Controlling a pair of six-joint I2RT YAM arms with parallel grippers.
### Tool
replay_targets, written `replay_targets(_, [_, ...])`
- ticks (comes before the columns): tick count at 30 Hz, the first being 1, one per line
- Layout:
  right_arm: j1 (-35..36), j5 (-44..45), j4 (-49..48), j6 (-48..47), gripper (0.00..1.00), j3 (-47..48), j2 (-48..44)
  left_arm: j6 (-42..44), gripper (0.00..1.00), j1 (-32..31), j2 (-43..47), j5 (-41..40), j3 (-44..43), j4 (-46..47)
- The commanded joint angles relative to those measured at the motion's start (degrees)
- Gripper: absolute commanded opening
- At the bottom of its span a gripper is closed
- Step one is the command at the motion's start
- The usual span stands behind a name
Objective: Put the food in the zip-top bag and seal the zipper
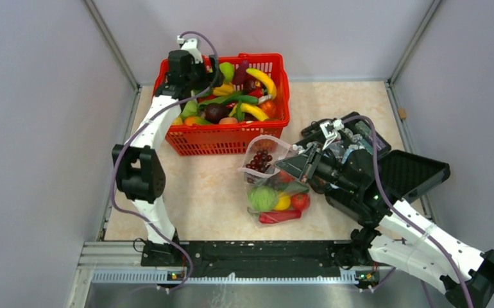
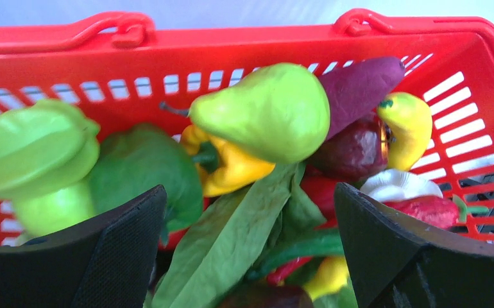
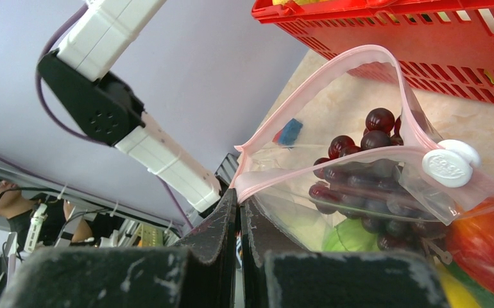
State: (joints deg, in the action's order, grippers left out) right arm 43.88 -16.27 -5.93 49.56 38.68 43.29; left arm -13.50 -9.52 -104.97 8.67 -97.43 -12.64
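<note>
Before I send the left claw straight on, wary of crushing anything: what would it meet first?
Likely the green pear ahead of the fingers of the open left claw, atop the pile in the basket. Depth is unclear from the wrist view.

The pear (image 2: 264, 112) looks glossy plastic, the basket (image 2: 231, 45) red plastic, the zip-top bag (image 3: 296, 205) crinkly clear film.

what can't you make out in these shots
- Top view: how the right end effector grips the zip-top bag, hidden under its wrist.
- Left wrist view: the red basket's lower layers, buried under the green pear; the left end effector blocks the bottom corners.
- Right wrist view: food below the purple grapes, cut off by the frame edge.
- Top view: the black case's contents, covered by the right arm.
</note>
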Motion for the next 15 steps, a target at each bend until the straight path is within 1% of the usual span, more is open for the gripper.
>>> replay_targets(1, [0.6,0.7,-1.9,-0.4,0.0,2.8,-1.1,-3.3,0.99,0.1,-4.4,3.5,-6.9,6.4])
replay_targets(5, [0.6,1.1,-2.1,-0.1,0.0,2.6,-1.0,-9.1,0.99,0.1,-6.5,4.1,-6.9,11.7])
replay_targets(8, [0.6,1.1,-2.3,0.1,0.0,2.6,-0.8,-11.7,0.99,0.1,-7.7,4.2,-7.0,14.4])
replay_targets(11, [0.6,1.2,-2.2,0.2,0.0,2.5,-0.9,-13.4,0.99,0.1,-9.9,4.5,-7.7,15.6])
replay_targets(15, [0.6,1.2,-2.2,0.5,0.0,2.0,-1.2,-15.1,0.99,0.1,-13.0,6.3,-9.8,14.9])
